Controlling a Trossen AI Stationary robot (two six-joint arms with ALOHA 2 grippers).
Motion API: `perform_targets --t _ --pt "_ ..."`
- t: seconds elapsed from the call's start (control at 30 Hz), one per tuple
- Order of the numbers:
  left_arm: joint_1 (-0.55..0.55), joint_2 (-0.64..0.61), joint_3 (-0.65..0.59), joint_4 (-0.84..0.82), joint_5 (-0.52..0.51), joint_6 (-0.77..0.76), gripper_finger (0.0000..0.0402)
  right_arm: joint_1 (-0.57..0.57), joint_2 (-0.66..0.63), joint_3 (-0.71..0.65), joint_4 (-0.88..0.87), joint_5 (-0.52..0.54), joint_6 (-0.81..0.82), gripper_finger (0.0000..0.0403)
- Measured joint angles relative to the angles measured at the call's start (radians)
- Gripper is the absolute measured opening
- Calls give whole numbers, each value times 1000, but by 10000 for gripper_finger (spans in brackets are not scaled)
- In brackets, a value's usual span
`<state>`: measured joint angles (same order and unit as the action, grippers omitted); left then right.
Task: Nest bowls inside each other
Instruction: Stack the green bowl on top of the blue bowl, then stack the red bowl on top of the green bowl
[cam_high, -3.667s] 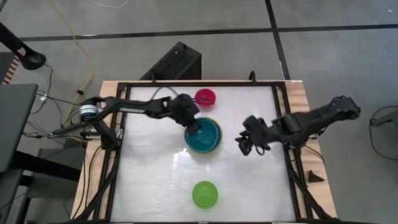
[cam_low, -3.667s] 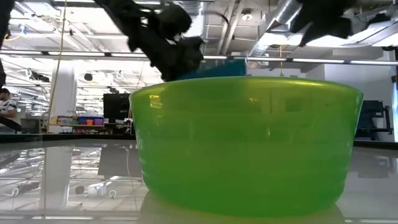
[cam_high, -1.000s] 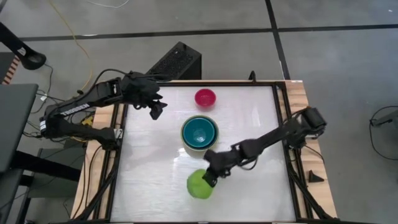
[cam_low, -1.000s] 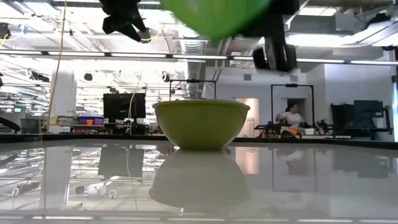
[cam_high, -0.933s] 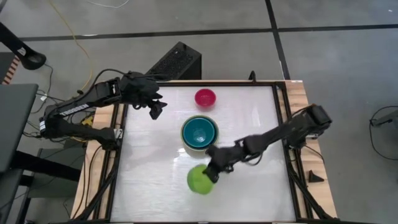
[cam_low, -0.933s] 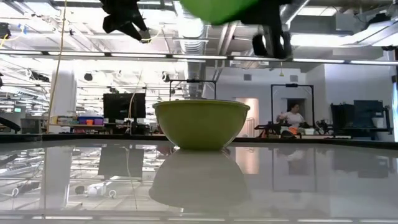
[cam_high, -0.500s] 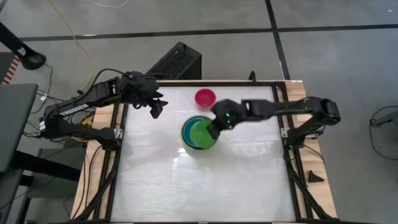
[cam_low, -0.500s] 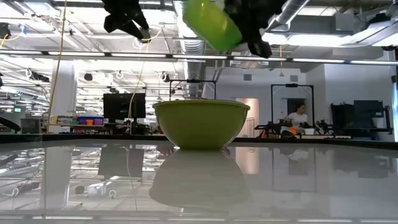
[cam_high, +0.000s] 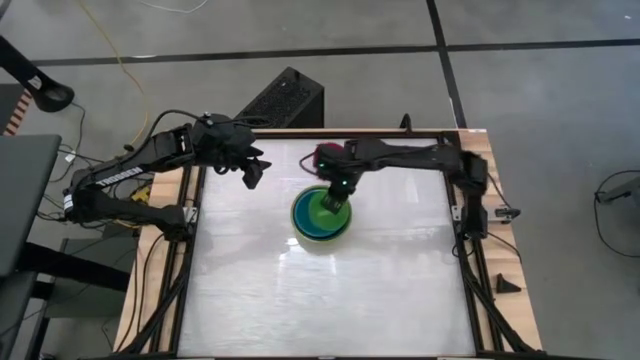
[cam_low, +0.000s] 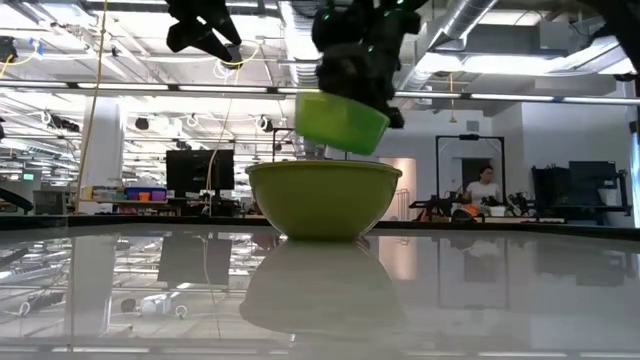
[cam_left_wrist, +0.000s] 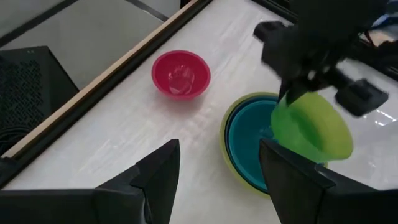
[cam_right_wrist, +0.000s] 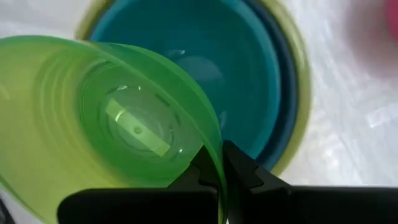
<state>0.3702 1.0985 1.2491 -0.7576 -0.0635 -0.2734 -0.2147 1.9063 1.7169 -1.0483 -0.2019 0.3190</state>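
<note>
White table (cam_high: 380, 290): right end effector (cam_high: 340, 190) clenches the lime-green bowl (cam_high: 324, 212) tilted above the teal bowl (cam_left_wrist: 249, 144); left end effector (cam_high: 250, 176) hangs spread near the far-left corner.

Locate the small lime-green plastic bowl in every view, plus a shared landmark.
High view: small lime-green plastic bowl, centre, over the nested stack.
Low view: upper centre, tilted, above the stack.
Left wrist view: right of centre.
Right wrist view: fills the left half, rim pinched by the right end effector.
Landmark: teal round plastic bowl, seated in the stack.
</note>
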Motion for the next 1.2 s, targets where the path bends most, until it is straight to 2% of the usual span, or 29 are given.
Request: perform_targets --t 0.27,0.47,0.7,0.83,1.0,1.2 --pt "0 0 0 -4 1 -4 206 11 98 73 -29 -5 -51 32" --pt "0 0 0 -11 0 -2 206 10 88 72 5 47 -61 102" --pt "0 0 0 -15 0 -1 206 10 50 74 32 48 -59 195" --pt "0 0 0 -17 0 -1 206 8 43 73 28 69 -59 227" --pt "-4 0 0 -31 4 0 206 -14 44 72 -24 254 -99 224" --pt "-12 0 0 -50 1 3 206 -92 44 72 72 230 -214 187"
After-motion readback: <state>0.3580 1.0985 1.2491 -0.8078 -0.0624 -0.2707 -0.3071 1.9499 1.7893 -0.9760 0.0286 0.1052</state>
